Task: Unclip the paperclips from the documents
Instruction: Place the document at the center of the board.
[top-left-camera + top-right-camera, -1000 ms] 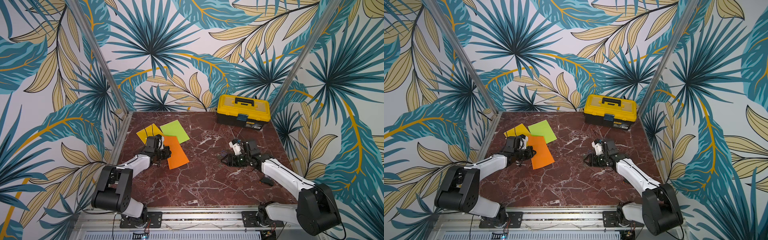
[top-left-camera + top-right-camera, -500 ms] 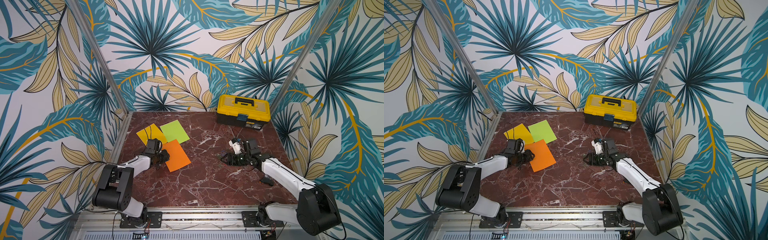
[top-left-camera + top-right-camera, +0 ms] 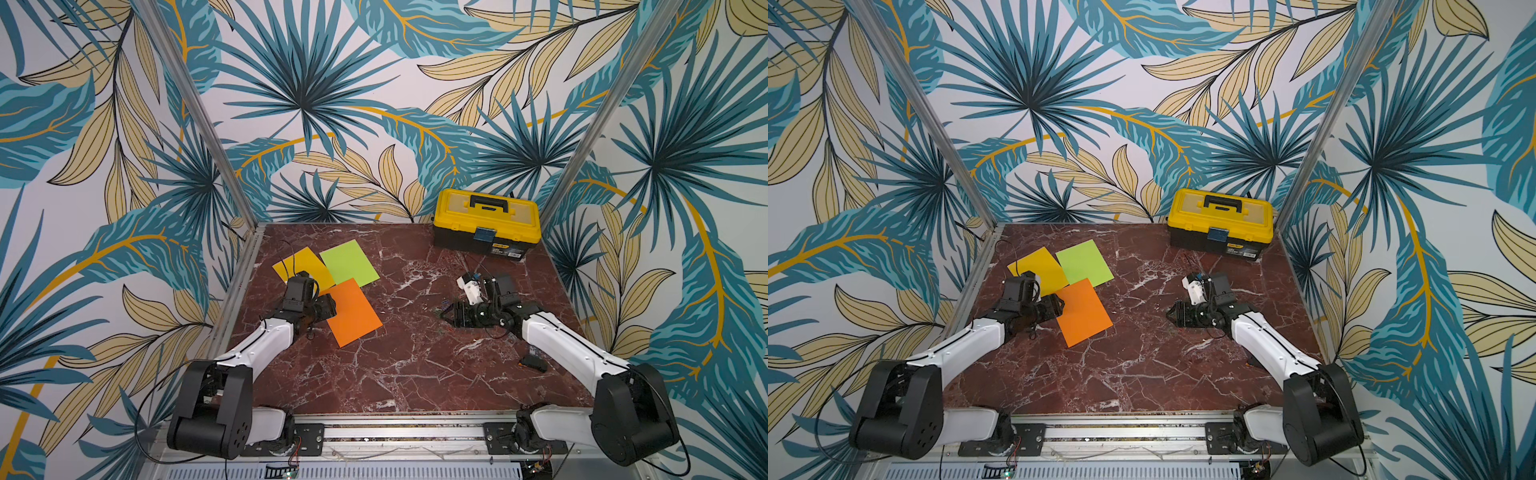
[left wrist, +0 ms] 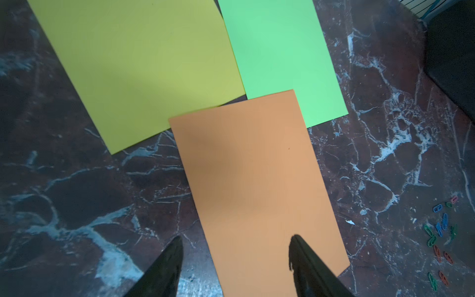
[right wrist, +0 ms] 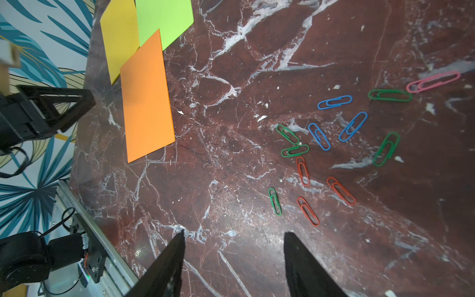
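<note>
Right wrist view gave me the clearest read: the paperclips (green, blue, red and one pink) lay loose on the marble table, scattered just ahead of the right gripper, whose jaws stood wide apart with nothing between them. On the far left, the orange sheet overlapped the near corners of the golden yellow sheet and the lime green sheet. I found no clip on any edge that showed, so I judged the unclipping done or very nearly, though the arm hid part of the yellow sheet. The left gripper was likewise spread open and empty, straddling the orange sheet's left edge, well apart from the clips.
</note>
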Available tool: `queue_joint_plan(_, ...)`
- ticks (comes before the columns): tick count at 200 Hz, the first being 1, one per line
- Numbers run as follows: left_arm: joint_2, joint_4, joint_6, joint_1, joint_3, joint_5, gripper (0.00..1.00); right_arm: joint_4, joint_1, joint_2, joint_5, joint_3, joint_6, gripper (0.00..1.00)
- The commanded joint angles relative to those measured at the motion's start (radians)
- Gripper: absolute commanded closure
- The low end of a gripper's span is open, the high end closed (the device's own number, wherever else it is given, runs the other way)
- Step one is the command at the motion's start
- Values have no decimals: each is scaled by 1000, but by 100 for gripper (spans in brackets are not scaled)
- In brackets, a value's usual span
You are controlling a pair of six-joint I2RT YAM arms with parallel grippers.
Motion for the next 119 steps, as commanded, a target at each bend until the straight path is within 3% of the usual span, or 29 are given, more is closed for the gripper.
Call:
queue_joint_plan(1, -61, 7, 66, 4, -8, -28, 31, -8, -5, 19, 66, 20, -42, 36)
queue_joint_plan(44, -132, 82, 196, 4, -14, -9, 28, 68, -5, 9, 187, 18, -79, 27)
queue_joint_plan(119, -207, 245, 309, 5, -80, -101, 19, 178, -59, -24, 348, 19, -149, 10)
